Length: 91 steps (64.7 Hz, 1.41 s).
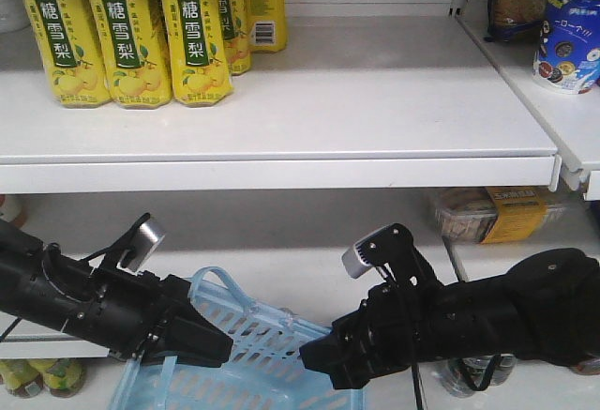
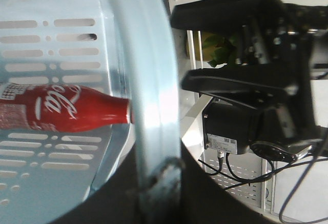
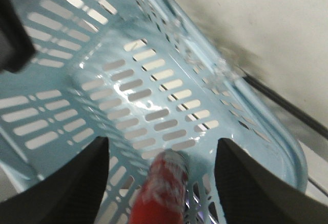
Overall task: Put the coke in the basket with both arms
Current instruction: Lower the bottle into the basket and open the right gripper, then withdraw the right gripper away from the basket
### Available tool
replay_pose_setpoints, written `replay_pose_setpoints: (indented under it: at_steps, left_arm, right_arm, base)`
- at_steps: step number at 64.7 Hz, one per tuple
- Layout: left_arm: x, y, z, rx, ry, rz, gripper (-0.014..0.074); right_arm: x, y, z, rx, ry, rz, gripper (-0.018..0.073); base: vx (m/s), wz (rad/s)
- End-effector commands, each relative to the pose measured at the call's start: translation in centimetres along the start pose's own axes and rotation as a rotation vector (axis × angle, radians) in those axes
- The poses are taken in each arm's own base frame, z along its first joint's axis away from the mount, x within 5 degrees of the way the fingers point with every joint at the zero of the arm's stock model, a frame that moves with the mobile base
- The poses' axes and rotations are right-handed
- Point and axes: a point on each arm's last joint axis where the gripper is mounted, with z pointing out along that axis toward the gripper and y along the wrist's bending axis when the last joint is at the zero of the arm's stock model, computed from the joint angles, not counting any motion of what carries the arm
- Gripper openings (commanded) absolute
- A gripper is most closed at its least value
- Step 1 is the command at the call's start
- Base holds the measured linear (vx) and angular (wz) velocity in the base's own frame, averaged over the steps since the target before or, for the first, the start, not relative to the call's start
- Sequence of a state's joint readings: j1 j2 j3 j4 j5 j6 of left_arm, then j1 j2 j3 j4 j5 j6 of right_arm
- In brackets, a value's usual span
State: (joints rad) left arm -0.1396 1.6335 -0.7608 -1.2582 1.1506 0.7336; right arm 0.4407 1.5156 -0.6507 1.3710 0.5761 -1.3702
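Note:
The coke point(image 2: 61, 108) lies on its side on the slotted bottom of the light blue basket point(image 2: 154, 80), its red wrap with white script facing up. My left gripper point(image 2: 159, 183) is shut on the basket's handle, at the near left of the basket point(image 1: 253, 372). My right gripper point(image 3: 161, 141) hangs open over the basket's inside point(image 3: 128, 80). The blurred coke point(image 3: 161, 188) sits below and between its spread fingers, touching neither. In the front view the left gripper point(image 1: 220, 346) and right gripper point(image 1: 314, 358) face each other over the basket; the coke is hidden there.
A white shelf edge point(image 1: 281, 171) runs above both arms. Yellow drink bottles point(image 1: 122, 35) stand on the upper shelf at left, snack packs point(image 1: 562, 35) at right. A food box point(image 1: 487, 213) sits on the middle shelf behind the right arm. Bottles point(image 1: 42, 372) stand low left.

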Motion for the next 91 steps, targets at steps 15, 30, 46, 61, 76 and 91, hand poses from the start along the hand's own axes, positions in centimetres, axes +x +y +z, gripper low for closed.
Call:
replay_pose_setpoints:
  at_steps: [15,30,46,61,76,91]
  left_arm:
    - [-0.3,-2.7,-0.8,0.144,-0.052,0.032,-0.0006]
    - [-0.3,-2.7,-0.8,0.144,-0.052,0.032,-0.0006]
    - [-0.3,-2.7,-0.8,0.144,-0.052,0.032,-0.0006]
    - [-0.3,-2.7,-0.8,0.144,-0.052,0.032,-0.0006]
    - [-0.3,-2.7,-0.8,0.144,-0.052,0.032,-0.0006]
    - [-0.3,-2.7,-0.8,0.144,-0.052,0.032,-0.0006]
  right_arm:
    - [-1.6,3.3,-6.0,0.049,-0.089,-0.144,0.0398]
    - [-0.7,4.1,-10.7,0.278,-0.08,-0.261,0.0396]
    - [-0.9,4.7,-16.1,0.57,-0.32,-0.269,0.0396]
    - [0.2,5.6,-20.6,0.758,-0.507,-0.269,0.0396]
    - [3.6,6.0,-23.5,0.886,-0.661,-0.163,0.0396]
    - [9.1,5.8,-23.3,0.876,-0.8,-0.094,0.0396]
  base:
    - [0.0,0.0]
    - [0.0,0.0]
    - [0.0,0.0]
    - [0.0,0.0]
    - [0.0,0.0]
    - [0.0,0.0]
